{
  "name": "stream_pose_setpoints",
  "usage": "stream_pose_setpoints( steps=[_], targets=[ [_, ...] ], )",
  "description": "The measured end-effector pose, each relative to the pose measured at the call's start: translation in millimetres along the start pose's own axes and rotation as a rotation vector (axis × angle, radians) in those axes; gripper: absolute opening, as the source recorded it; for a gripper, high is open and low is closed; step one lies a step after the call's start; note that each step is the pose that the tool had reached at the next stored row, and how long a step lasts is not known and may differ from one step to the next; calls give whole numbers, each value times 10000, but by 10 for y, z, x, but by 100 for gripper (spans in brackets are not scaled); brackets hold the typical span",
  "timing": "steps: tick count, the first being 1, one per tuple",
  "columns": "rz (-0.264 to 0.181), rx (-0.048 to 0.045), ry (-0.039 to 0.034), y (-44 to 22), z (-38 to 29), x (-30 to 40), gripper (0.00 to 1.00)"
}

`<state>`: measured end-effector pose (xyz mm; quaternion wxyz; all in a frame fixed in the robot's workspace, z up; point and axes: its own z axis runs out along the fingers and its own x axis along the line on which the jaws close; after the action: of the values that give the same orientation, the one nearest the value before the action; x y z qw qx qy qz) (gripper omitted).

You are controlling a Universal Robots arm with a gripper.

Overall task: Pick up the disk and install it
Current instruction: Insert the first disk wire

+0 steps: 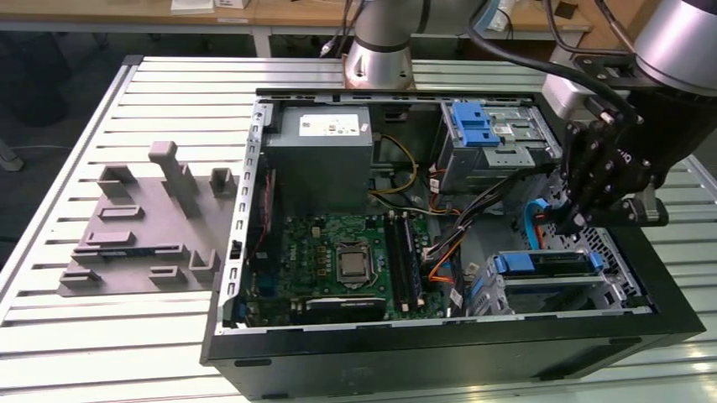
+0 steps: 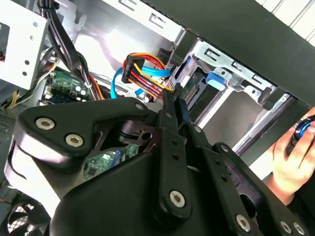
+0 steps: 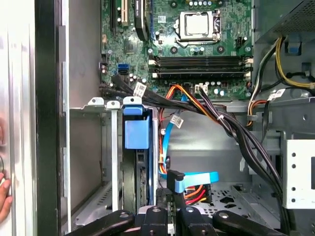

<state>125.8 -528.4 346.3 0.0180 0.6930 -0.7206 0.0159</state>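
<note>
The disk (image 1: 546, 264) sits in the lower drive bay at the exterior view's right of the open computer case (image 1: 448, 344), its blue carrier end facing up. In the first wrist view the disk (image 3: 136, 132) stands edge-on in the bay's metal slot. The second wrist view shows the disk (image 2: 198, 90) with its blue tab between the bay's rails. My gripper (image 1: 566, 225) hangs just above and beside the bay. Its fingers are shut in the second wrist view (image 2: 176, 98), with nothing clearly between them. In the first wrist view my gripper (image 3: 170, 209) is beside the disk and close to a blue flat cable (image 3: 197, 177).
Bundled cables (image 3: 216, 118) cross from the motherboard (image 1: 348, 260) toward the bay. A blue-latched drive cage (image 1: 493, 130) and a grey power supply (image 1: 325, 143) stand at the case's far side. A grey fixture (image 1: 146, 227) lies on the slatted table. A person's hand (image 2: 295, 157) is outside the case wall.
</note>
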Motion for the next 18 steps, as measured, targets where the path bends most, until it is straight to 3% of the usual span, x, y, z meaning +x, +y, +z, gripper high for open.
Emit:
stream_pose_setpoints(
  steps=[4, 10, 18],
  targets=[
    [263, -19, -4, -2, 44, 28, 16],
    [395, -26, 0, -3, 49, 37, 16],
    [396, -27, 0, -7, 89, 145, 16]
  ],
)
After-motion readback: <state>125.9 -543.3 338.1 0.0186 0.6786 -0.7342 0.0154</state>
